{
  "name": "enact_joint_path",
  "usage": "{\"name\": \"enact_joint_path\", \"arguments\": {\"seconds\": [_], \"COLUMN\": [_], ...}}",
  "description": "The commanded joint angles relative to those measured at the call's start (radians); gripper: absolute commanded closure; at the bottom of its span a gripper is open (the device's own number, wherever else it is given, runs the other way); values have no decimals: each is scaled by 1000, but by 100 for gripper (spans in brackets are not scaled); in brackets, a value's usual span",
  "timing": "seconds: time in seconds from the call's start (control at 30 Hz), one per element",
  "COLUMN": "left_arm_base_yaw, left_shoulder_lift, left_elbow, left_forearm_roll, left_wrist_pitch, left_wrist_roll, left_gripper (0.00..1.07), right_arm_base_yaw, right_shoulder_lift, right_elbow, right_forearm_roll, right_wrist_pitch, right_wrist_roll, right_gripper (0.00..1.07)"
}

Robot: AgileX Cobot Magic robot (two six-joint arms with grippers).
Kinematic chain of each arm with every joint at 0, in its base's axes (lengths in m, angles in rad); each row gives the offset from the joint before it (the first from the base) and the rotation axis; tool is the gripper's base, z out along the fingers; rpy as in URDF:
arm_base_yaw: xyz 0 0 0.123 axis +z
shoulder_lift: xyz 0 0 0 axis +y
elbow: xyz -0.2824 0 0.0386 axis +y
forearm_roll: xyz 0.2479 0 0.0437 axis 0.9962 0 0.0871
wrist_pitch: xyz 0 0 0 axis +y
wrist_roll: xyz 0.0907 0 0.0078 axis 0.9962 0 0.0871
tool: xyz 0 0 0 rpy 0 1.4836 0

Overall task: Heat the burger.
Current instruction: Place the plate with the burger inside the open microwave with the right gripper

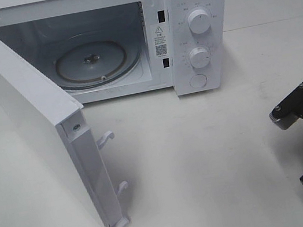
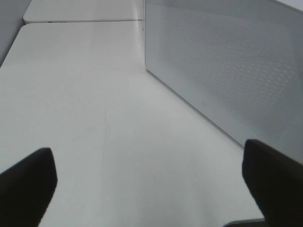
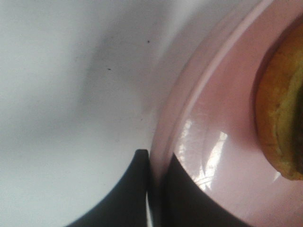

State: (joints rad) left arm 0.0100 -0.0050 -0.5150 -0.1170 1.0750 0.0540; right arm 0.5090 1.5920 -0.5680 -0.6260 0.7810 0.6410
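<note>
Exterior high: white microwave oven [image 1: 193,0] stood on the white bench [image 1: 206,157], its door [image 1: 24,124] swung wide. Left wrist: left fingers [image 2: 28,184] were spread apart over open bench beside the door. Right wrist: right fingers [image 3: 128,189] pinched the flat pink round plate [image 3: 222,94] at its rim; the golden-bunned burger [image 3: 281,109] sat on the plate, inside the rim.

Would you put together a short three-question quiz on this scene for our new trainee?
1. True or false: the microwave door is shut.
2. The right gripper grips: A a cup; B the rim of the plate; C the door.
3. What food sits on the plate?
Key: 1 false, it stands open; 2 B; 3 the burger.
</note>
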Motion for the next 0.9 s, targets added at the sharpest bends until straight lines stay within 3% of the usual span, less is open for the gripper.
{"name": "enact_joint_path", "arguments": {"seconds": [0.03, 0.57, 0.9], "left_arm_base_yaw": [-5, -5, -5], "left_shoulder_lift": [-17, -17, -17], "left_elbow": [-1, -1, -1], "left_forearm_roll": [-10, -10, -10], "left_wrist_pitch": [-9, -9, -9], "left_wrist_roll": [-1, -1, -1], "left_gripper": [7, 7, 7], "right_arm_base_yaw": [35, 236, 357], "right_shoulder_lift": [-11, -34, -205], "right_elbow": [0, 0, 0], "right_forearm_roll": [-29, -21, -20], "right_wrist_pitch": [49, 42, 33], "right_wrist_roll": [-21, -115, -329], "right_gripper": [107, 107, 107]}}
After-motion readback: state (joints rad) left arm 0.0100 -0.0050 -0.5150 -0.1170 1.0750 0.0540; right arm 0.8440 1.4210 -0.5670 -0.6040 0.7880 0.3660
